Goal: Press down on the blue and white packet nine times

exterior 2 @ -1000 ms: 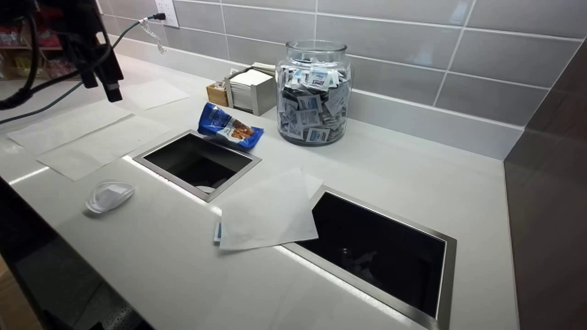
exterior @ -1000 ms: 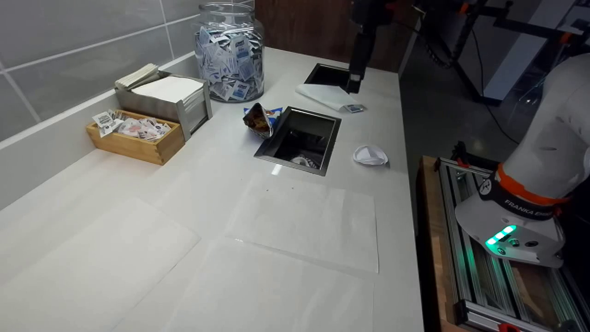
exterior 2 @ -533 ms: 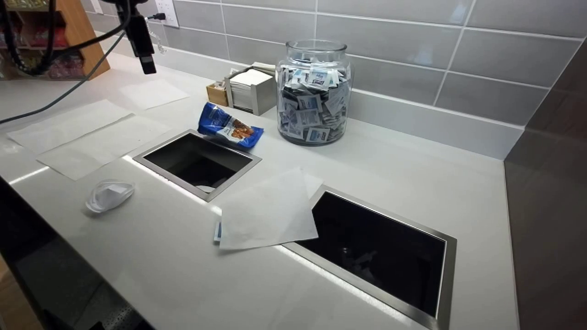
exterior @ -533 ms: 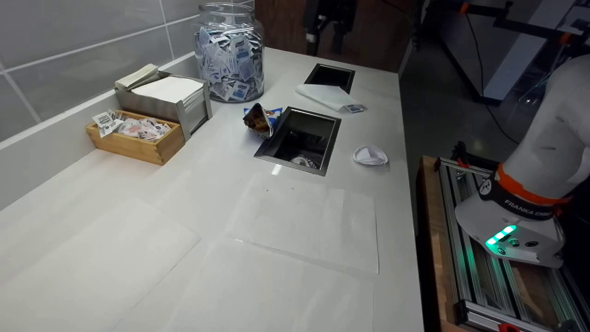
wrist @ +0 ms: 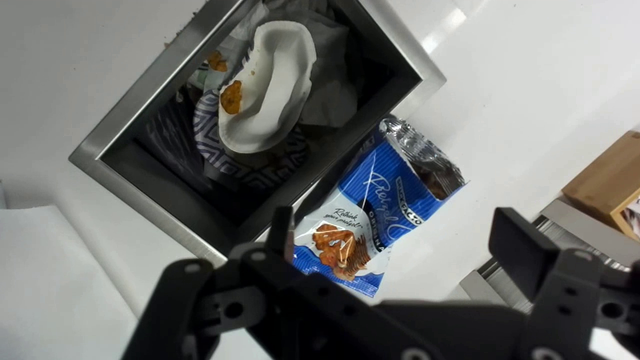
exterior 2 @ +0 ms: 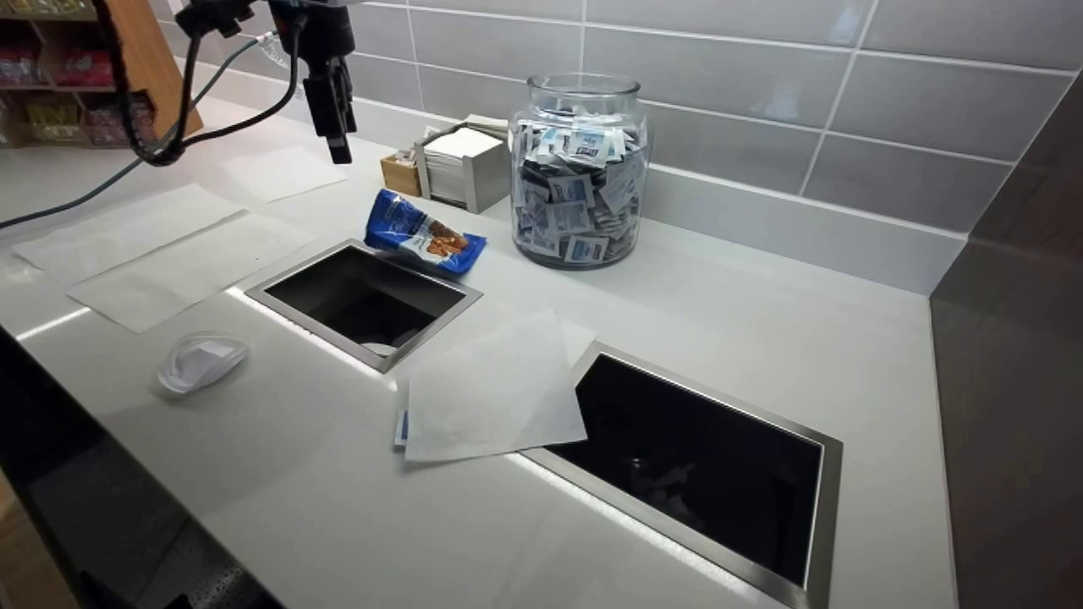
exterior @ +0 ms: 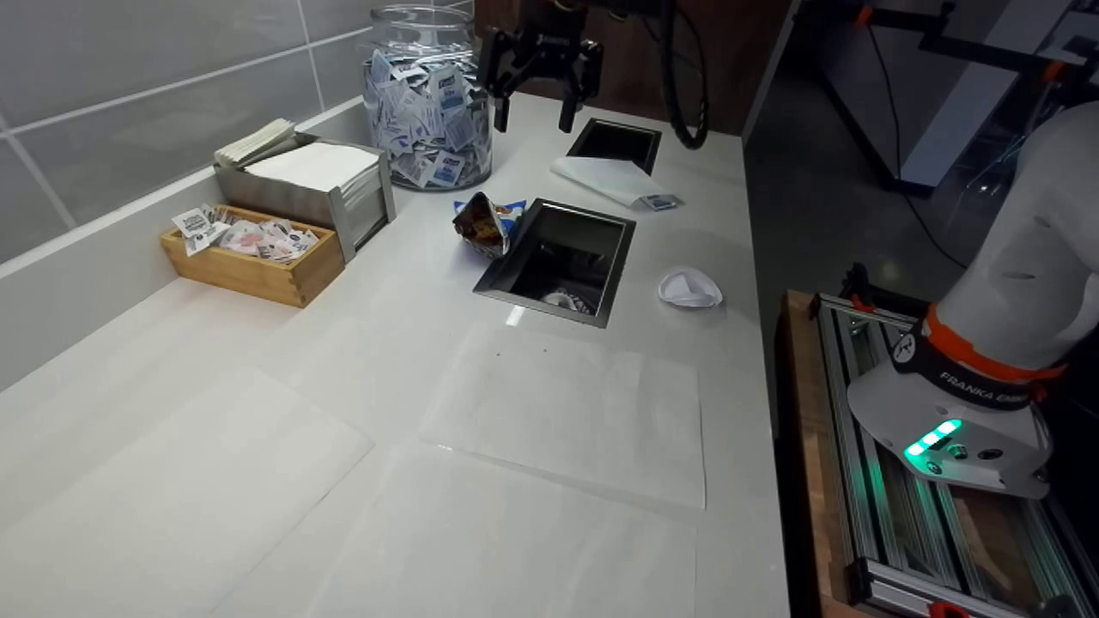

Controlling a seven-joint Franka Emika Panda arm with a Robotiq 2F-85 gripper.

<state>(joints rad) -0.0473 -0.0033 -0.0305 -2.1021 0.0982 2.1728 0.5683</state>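
Observation:
The blue and white packet is an open pretzel bag lying tilted at the rim of a counter opening, its torn mouth facing away from the glass jar; it shows in both exterior views point(exterior: 482, 227) point(exterior 2: 423, 235). In the wrist view the packet point(wrist: 360, 215) lies below the gripper, nearer the left finger. My gripper point(exterior: 534, 118) is open and empty, raised above the counter. It also shows in an exterior view point(exterior 2: 340, 152) and in the wrist view point(wrist: 400, 242), where its fingers stand wide apart. Nothing touches the packet except the counter and opening rim.
Square metal-rimmed openings point(exterior 2: 355, 296) point(exterior 2: 825, 507) are set in the counter. A glass jar of sachets point(exterior: 429, 112), a napkin holder point(exterior: 343, 202) and a wooden box point(exterior: 258, 270) stand along the wall. Paper sheets point(exterior 2: 499, 397) and a white crumpled piece point(exterior: 689, 288) lie on the counter.
My gripper has swung across toward the packet and jar and turned, so both fingers now show spread in an exterior view. The packet has not moved.

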